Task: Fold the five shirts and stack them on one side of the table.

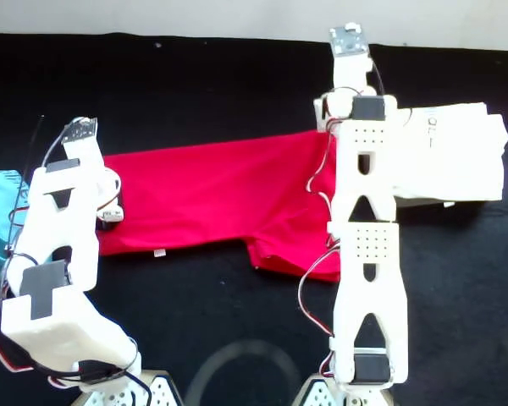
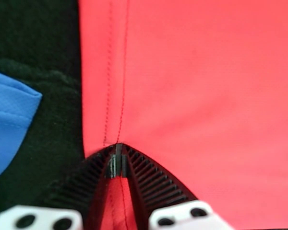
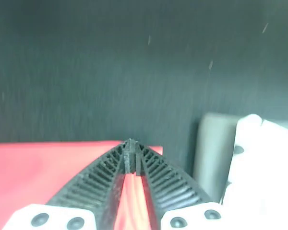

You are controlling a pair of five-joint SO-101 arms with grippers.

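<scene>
Bright, even overhead light; the white shirt (image 1: 449, 152) glares, washed out, and the black surface (image 1: 195, 76) stays dark.

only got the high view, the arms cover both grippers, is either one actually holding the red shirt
Observer: Yes. The left gripper is shut on the red shirt.
Operator: where on it
Observer: Right on the hem, at the double line of stitching along the edge.
Operator: and the right one
Observer: The right gripper is shut on the red shirt too, pinching its edge close to a corner, with the black table cover beyond it.
</scene>
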